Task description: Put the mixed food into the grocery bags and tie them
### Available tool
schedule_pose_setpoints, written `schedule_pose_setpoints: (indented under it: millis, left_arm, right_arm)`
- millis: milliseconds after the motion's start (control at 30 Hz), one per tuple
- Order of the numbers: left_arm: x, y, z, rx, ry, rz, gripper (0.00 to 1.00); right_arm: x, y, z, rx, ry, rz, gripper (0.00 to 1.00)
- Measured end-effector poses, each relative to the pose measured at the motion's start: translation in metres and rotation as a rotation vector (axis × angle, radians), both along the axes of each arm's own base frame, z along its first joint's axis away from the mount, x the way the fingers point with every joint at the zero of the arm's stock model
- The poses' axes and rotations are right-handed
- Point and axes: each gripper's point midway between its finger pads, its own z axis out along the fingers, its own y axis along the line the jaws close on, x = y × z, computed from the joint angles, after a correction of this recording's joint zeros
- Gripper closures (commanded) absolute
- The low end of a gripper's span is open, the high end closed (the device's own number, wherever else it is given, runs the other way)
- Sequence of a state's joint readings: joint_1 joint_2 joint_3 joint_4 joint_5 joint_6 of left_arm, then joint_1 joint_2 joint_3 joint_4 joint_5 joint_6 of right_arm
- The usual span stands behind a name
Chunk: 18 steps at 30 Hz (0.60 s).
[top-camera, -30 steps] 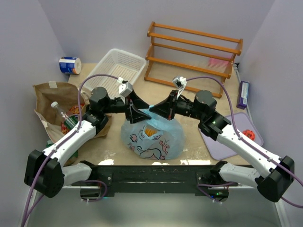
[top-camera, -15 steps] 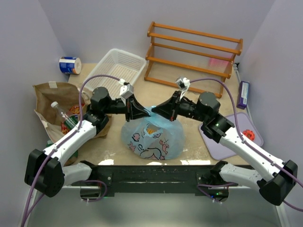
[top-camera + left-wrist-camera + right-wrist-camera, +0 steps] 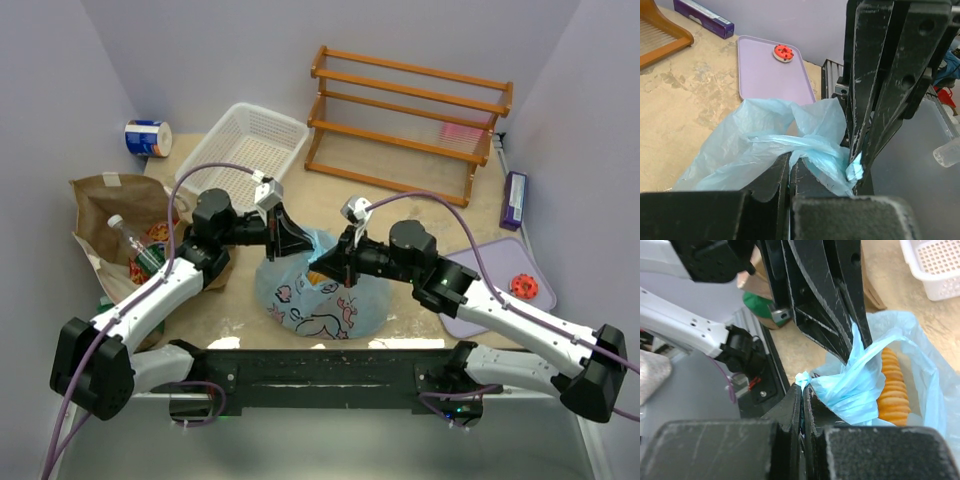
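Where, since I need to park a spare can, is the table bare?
Bare tabletop lies between the wooden rack and the lilac tray; the tray itself is mostly free. Crowded: the blue bag mid-table, the brown paper bag at left.

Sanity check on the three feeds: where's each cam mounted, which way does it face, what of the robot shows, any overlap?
Top external: above and behind the bases, looking down at the table; both arms show, left gripper and right gripper pinching the blue bag.
Left wrist: faces rightward toward the purple tray; own fingers at bottom.
Right wrist: faces leftward toward the white basket; own fingers at bottom.
Shared: both wrist views see the bag's handles and the opposite gripper.
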<state>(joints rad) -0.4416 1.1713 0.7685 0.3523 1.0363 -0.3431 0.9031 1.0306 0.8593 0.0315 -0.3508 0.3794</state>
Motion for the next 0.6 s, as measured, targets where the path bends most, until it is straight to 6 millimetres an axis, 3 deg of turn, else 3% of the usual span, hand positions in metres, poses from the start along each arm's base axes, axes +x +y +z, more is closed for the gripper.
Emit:
schedule_pose_setpoints:
  millis: [233,333,467,600]
  left_arm:
    - [-0.003,0.002,-0.015,0.015,0.078,0.019,1.0]
    - [-0.004,0.003,-0.02,0.024,0.101,0.021,0.96]
    - [-0.006,0.005,-0.025,0.029,0.111,0.023,0.76]
    - [-0.006,0.007,-0.022,0.024,0.1,0.03,0.63]
  right_arm:
    - [0.008,0.0,-0.043,-0.131,-0.026,-0.083,1.0]
    - [0.009,-0.001,-0.053,-0.162,-0.044,-0.093,1.0]
    - [0.008,-0.001,-0.056,-0.171,-0.068,-0.087,1.0]
    - [0.006,-0.002,-0.061,-0.186,-0.081,-0.075,1.0]
